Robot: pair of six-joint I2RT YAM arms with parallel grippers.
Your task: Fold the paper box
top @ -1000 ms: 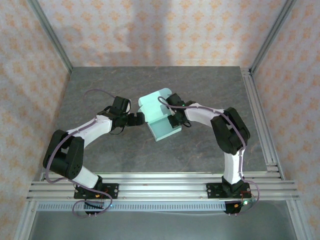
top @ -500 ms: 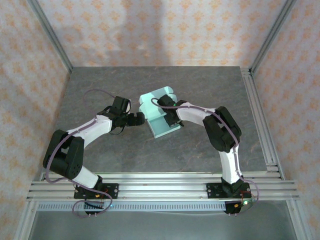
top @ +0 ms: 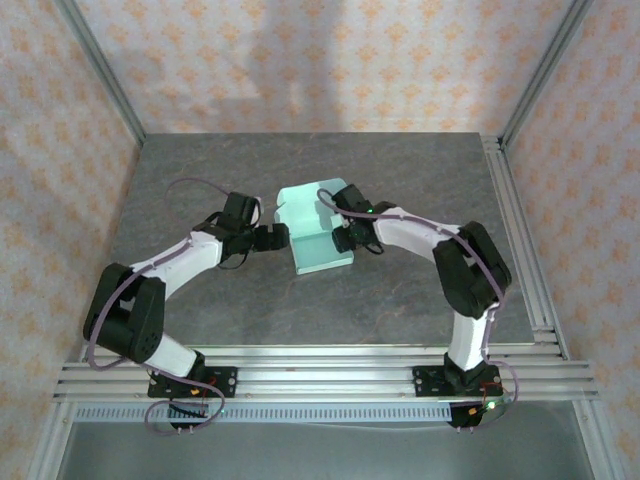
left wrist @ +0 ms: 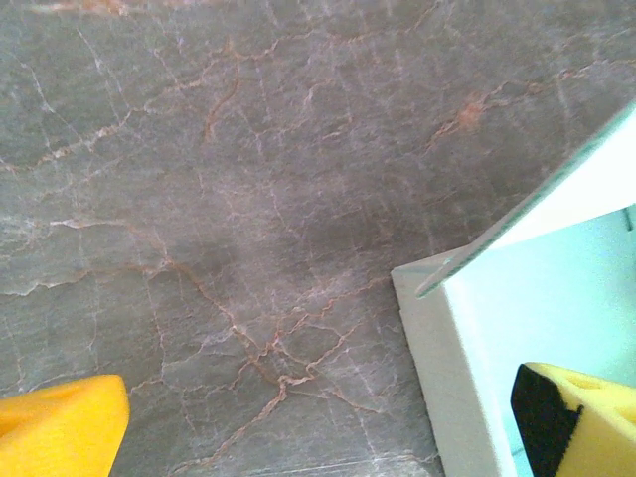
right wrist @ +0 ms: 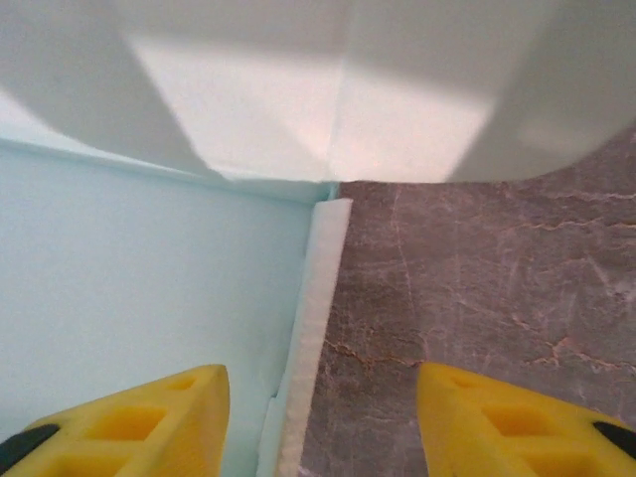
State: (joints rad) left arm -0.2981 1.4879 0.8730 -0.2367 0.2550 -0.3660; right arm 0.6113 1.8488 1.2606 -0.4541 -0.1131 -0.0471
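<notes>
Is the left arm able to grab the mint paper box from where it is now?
Probably not. The left gripper is open, but a wall of the paper box sits beyond its right finger, with nothing blocking it.

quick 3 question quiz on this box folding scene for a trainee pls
1. True or false: the right gripper is clamped shut on the box.
2. What stands between the left gripper's fingers? A) a box wall B) the other gripper C) nothing
3. Fill in: the box sits on the grey ___.
Key: 1 false, its jaws are open astride a box wall. 2 C. 3 table.
</notes>
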